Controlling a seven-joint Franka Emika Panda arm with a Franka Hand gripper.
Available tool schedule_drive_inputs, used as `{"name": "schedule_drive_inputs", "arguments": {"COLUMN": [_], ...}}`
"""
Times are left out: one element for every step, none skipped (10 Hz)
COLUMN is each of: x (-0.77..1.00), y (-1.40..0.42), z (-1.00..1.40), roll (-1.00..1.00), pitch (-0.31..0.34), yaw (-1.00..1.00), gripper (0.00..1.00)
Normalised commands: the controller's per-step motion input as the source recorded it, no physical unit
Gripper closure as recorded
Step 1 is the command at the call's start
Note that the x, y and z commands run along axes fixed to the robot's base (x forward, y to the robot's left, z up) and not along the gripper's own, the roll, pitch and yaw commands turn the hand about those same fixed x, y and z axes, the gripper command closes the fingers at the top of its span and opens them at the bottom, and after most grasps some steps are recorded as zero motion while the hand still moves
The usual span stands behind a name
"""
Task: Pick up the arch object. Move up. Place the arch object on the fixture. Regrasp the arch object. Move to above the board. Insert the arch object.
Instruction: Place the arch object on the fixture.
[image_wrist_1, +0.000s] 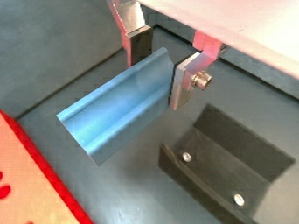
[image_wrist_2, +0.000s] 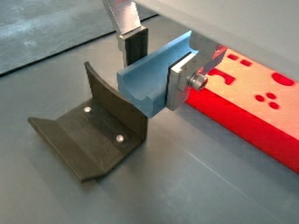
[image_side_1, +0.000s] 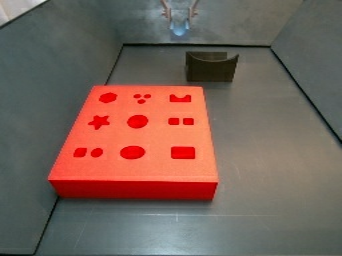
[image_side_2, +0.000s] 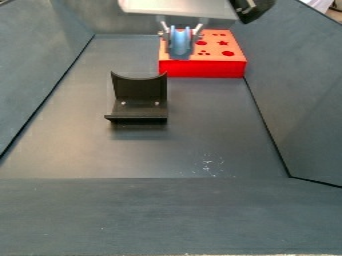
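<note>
My pincer (image_wrist_1: 163, 66) was clamped on the arch object (image_wrist_1: 117, 109), its silver fingers (image_wrist_1: 184, 83) pressed flat against both broad faces of the blue piece, so the jaws stood only as far apart as the piece is thick. In both wrist views the arch object (image_wrist_2: 152, 74) hung clear of the floor, lifted, with nothing under it.

In a side view my pincer (image_side_1: 179, 18) sat high at about twelve o'clock, above and behind the fixture (image_side_1: 211, 66), which stood on the grey floor (image_side_1: 267, 130) at roughly one o'clock from the board (image_side_1: 134, 135). The board lay flat, its shaped recesses facing up, well apart from the fixture.

In a side view from the opposite end, my pincer (image_side_2: 179, 35) hovered in front of the board (image_side_2: 214, 55), with the arch object (image_side_2: 178, 44) a small blue shape between the fingers. The fixture (image_side_2: 136, 98) stood at about seven o'clock from it, its curved dip open upward, not touching the piece.
</note>
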Motion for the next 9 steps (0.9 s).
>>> {"name": "schedule_drive_inputs", "arguments": {"x": [1.00,1.00,0.95,0.82,0.73,0.68,0.59,0.53,0.48], "y": [0.60,0.68,0.62,0.45,0.28,0.14,0.10,0.08,0.07], "z": [0.59,0.66,0.54,0.31,0.13,0.07,0.05,0.02,0.01], "roll": [-1.00,-1.00,-1.00,-1.00,-1.00,-0.91,-0.66,-0.49,-0.38], "pitch": [0.130,0.142,0.178,0.194,0.206,0.208,0.191,0.172,0.157], "yaw": [0.15,0.14,0.08,0.06,0.03,-0.01,-0.05,-0.07,-0.08], "gripper": [1.00,1.00,1.00,1.00,1.00,1.00,1.00,1.00,1.00]}}
